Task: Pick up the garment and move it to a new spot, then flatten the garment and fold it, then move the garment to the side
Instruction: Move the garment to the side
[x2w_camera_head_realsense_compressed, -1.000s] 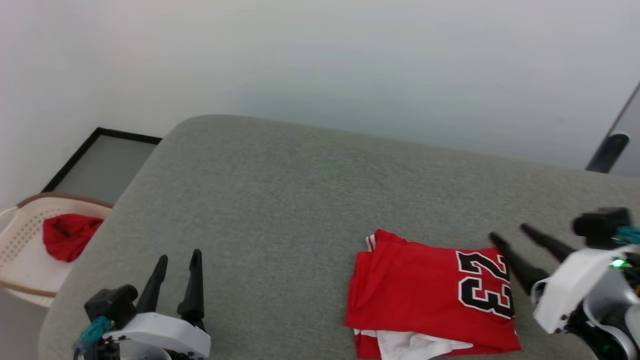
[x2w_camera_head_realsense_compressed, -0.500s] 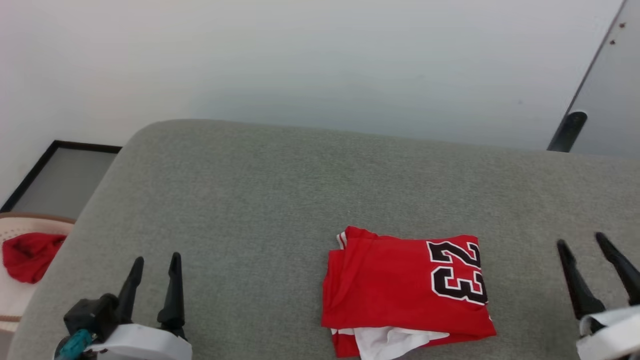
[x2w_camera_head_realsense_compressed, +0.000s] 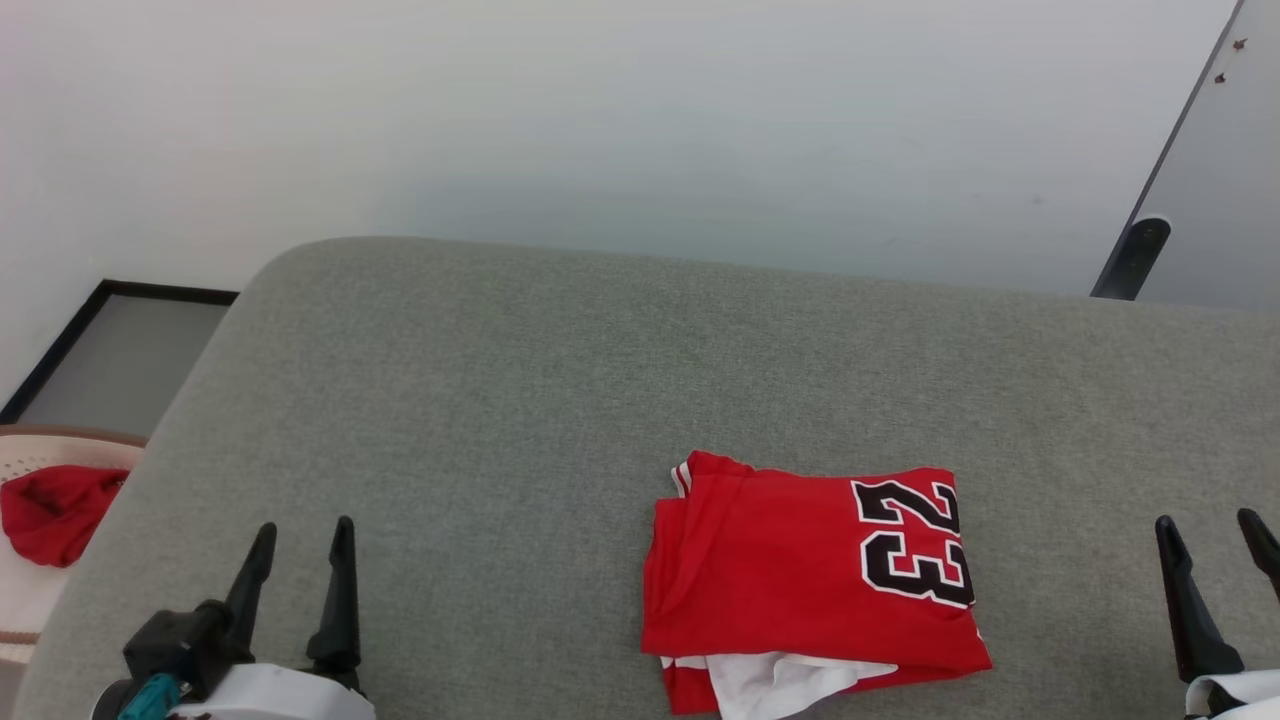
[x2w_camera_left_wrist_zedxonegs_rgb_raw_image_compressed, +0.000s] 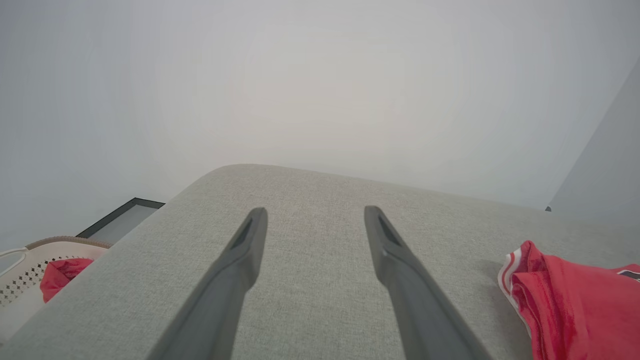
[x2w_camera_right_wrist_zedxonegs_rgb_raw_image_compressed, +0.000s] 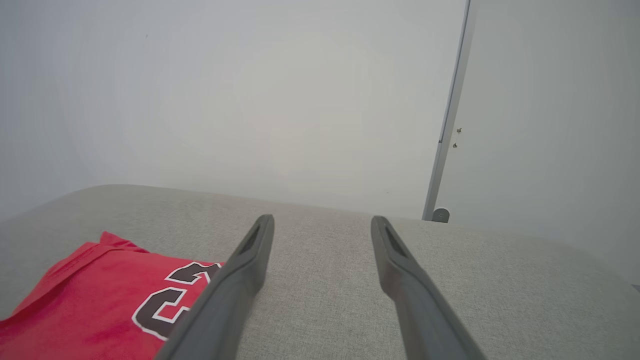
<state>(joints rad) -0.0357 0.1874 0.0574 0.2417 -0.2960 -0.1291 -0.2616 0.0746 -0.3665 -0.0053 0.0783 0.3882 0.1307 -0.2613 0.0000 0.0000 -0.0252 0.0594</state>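
Left gripper (x2w_camera_head_realsense_compressed: 305, 524) at 7 o'clock, right gripper (x2w_camera_head_realsense_compressed: 1203, 517) at 4: both spread wide, empty, clear of folded garment (x2w_camera_head_realsense_compressed: 790, 580).

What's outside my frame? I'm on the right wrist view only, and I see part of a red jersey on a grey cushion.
Observer: The garment lies folded in a rough rectangle, with white fabric poking out at its near edge.
Operator: Where's the left arm?
Observer: The left end effector is open over the cushion, well to the garment's left and not touching it.
Operator: Anything beyond the cushion?
Observer: A smaller red cloth sits in a pale basket off the cushion's left end.
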